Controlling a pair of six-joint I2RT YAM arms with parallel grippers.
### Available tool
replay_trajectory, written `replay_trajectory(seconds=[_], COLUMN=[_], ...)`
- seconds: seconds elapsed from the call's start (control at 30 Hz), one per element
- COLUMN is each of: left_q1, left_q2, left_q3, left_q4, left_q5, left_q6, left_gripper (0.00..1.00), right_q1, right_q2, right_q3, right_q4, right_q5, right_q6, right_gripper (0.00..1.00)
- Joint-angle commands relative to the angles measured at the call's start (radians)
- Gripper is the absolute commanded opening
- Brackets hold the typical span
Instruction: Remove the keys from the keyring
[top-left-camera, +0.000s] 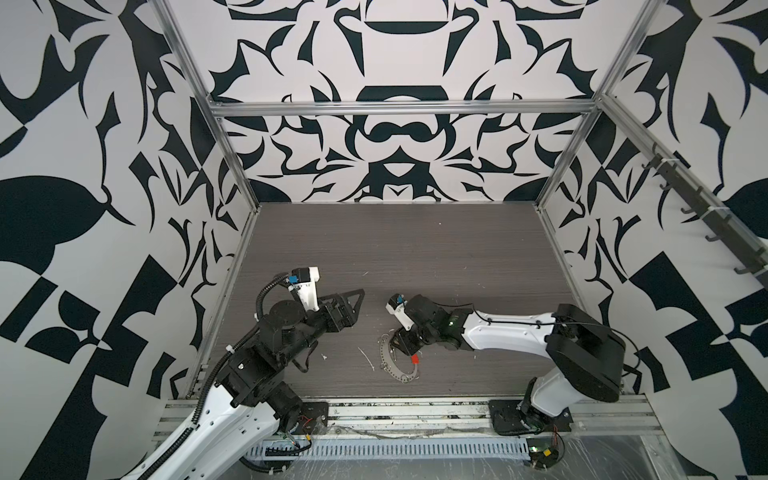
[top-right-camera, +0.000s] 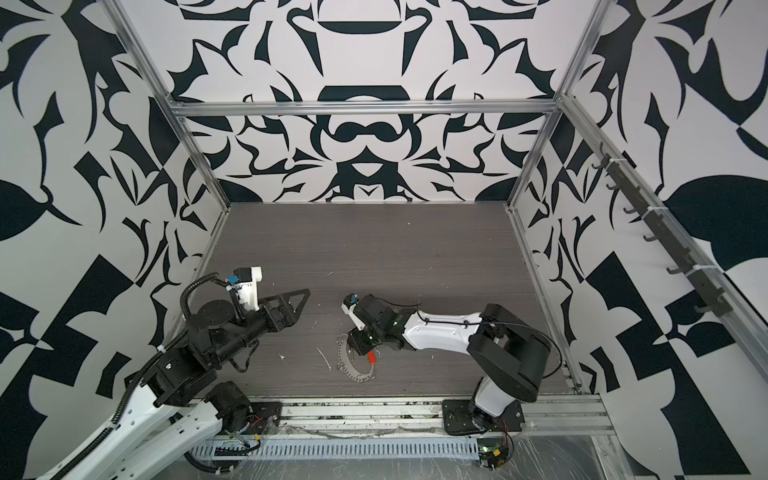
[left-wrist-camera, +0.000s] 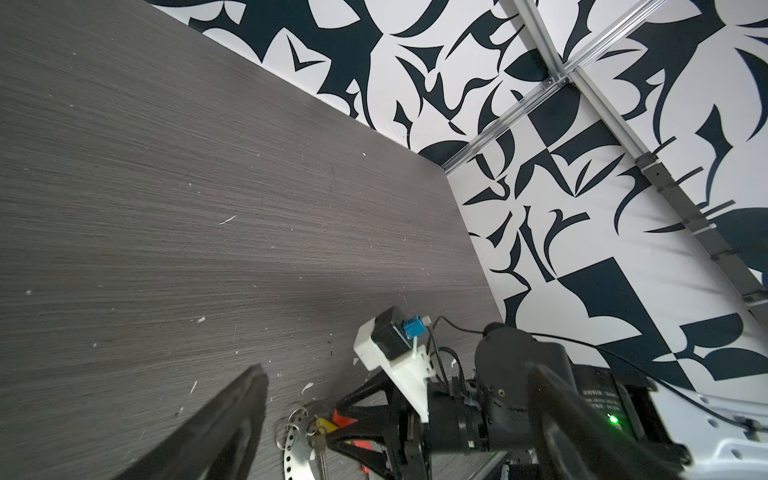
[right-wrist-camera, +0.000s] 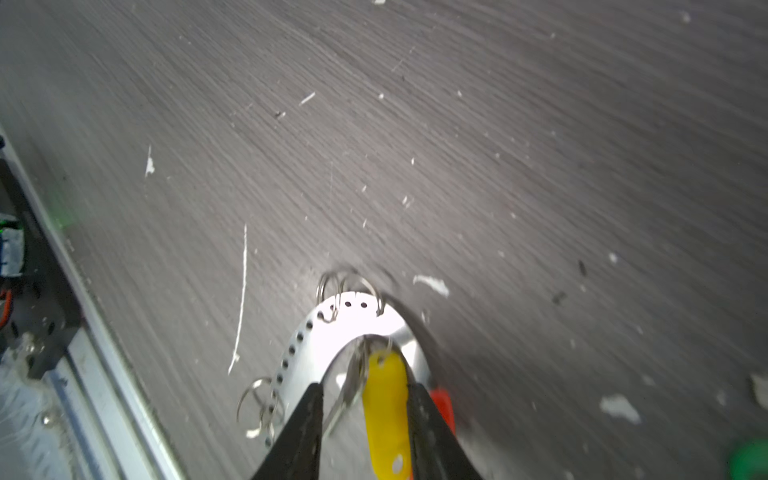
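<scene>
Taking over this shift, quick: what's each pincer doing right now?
Left pincer: open, empty.
Right pincer: jaws on either side of the yellow-tagged key; whether it grips cannot be told.

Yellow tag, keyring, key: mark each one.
yellow tag (right-wrist-camera: 386, 409), right wrist view, middle of its body.
keyring (right-wrist-camera: 357, 322), right wrist view, flat perforated arc.
key (left-wrist-camera: 319, 444), left wrist view, silvery head.

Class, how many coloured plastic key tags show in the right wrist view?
3. The yellow plastic tag lies between the fingers of the right gripper; the red tag peeks beside one finger; a blurred green tag lies apart. Others may be hidden.
</scene>
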Motion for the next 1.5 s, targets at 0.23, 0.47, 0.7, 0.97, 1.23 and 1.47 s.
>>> replay_trajectory(seconds=[0.23,0.47,0.7,0.97,1.23,1.47], left_q1=[0.003,0.004,0.004,0.003,0.003,0.003], left_q2=[-0.051,-0.044,-0.035,-0.028,-0.024,-0.015], left_q3=[-0.033,-0.031,-0.032,-0.027,-0.026,-0.033], left_q4=[-0.019,-0.021,-0.018,-0.023,-0.023,-0.024], left_q5=[-0.011,-0.011,-0.013,-0.013,-0.006,0.006], left_q6=[-0.005,-0.002,0.001,0.006,0.007,0.015], left_gripper=[1.00,1.00,1.00,0.99,0.99,1.00], right_q1=[-0.029,-0.025,0.002,0.015,0.021,0.021], right_q2=[0.111,0.135,0.156,0.164,0.094,-0.050], right_q3=[0.119,0.145,0.178,0.185,0.160,0.069], right_q4=[0.007,-0.014,-0.061,-0.064,-0.032,0.058], right_q5=[-0.040,-0.047,-0.017,0.003,0.017,0.005], right_q6=[-0.076,-0.100,-0.130,-0.151,-0.159,-0.136], right_gripper=[0.29,0.29,0.27,0.13,0.00,0.00])
